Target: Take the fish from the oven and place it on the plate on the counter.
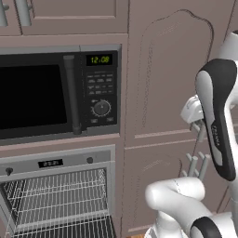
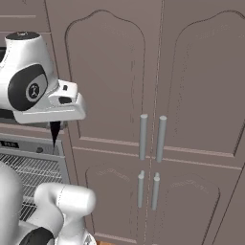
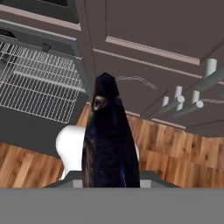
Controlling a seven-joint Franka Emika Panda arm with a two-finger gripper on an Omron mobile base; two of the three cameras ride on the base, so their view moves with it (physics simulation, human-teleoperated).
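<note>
Dark fish (image 3: 109, 140) hanging clamped in gripper (image 2: 54, 129) fingers, open oven (image 1: 58, 195) racks left, handled cabinet doors (image 2: 153, 134) right.

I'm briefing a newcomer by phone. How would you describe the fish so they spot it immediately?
Start at the open oven with wire racks, under the black microwave. Right of it, before the brown cabinet doors, the hand holds the fish: slender, glossy blue-black, hanging from the closed fingers.
</note>
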